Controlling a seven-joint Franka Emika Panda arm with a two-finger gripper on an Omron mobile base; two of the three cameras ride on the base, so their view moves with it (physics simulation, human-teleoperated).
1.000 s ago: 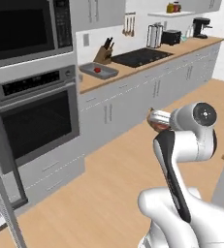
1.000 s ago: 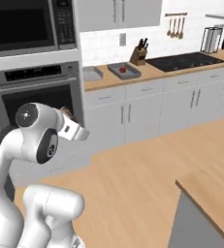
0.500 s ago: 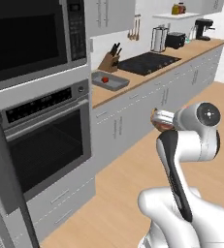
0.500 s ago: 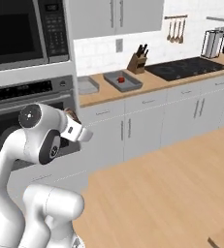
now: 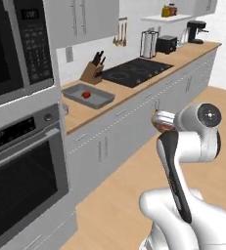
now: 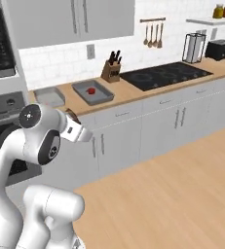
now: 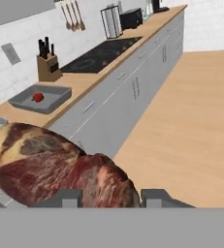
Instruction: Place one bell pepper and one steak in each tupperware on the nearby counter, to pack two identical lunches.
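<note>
The jaws (image 7: 110, 197) are closed on a steak (image 7: 60, 167), a thick rounded slab of marbled dark red meat with a paler fatty edge, which bulges just ahead of the two dark fingertips in the hand view. From the base views the piece shows as a small brown lump at the end of the arm, held over the plank floor and well apart from the tabletop (image 6: 133, 92).

Far ahead of the jaws, on the light tan wood-grain tabletop, lies one tupperware (image 5: 102, 100): a shallow grey rectangular tray with rounded corners and a flat rim. In it sits a small red bell pepper (image 5: 86, 94), smooth and round; no steak is in it. A second grey tupperware (image 6: 46, 97) lies just beside the first, toward the oven side, and looks empty as far as can be told.

So the job seems at an early stage: one pepper packed, one steak in transit, and likely a second pepper and second steak left to fetch.

Beyond the trays stand a wooden knife block (image 5: 91, 73) and a flat black cooktop (image 5: 136, 72).
</note>
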